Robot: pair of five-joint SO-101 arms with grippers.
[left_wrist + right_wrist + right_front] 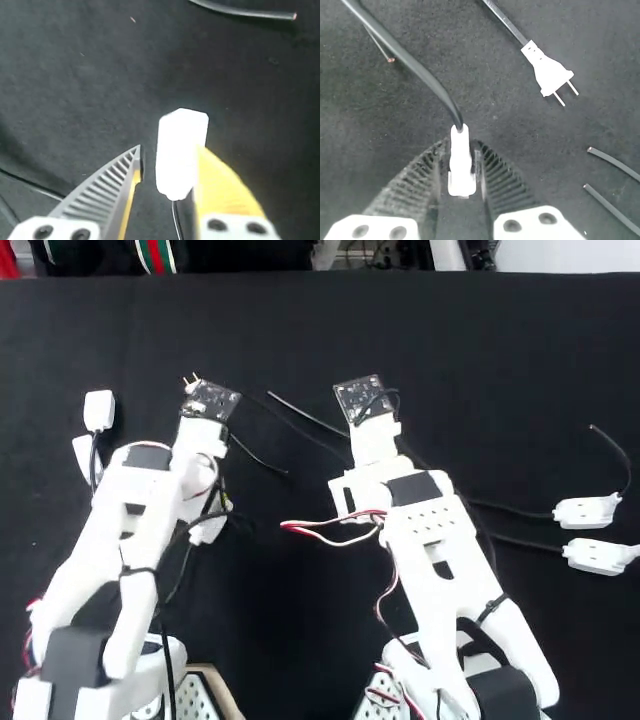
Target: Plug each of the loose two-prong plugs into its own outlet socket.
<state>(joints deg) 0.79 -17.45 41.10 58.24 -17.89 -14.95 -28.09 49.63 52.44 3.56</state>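
Black cloth covers the table (pixel 480 350). Far left lie a white connector (pixel 98 410) and a second connector (pixel 84 454); I cannot tell whether they are sockets or plugs.

The left gripper (pixel 200 395) hangs near them, open around a white connector (pixel 181 147). In the high view two prongs of a loose plug show beyond it.

Mid-table, the right gripper (pixel 461 147) is pinched on another plug (pixel 460 175), whose black cable (pixel 415 70) runs away from the fingers. A loose plug (pixel 547 75) lies on the cloth near it, prongs bare.

Far right, an outlet socket (pixel 587 510) sits just beside a lower socket (pixel 597 556), both well apart from the grippers.

Step, as judged: one plug grasped, none seated, so this is the carry phase. The next move calls for bringing a held plug to a socket face, lining the prongs up with the slots and pressing straight in. The sockets lie free and may slide, so bracing seems advisable.
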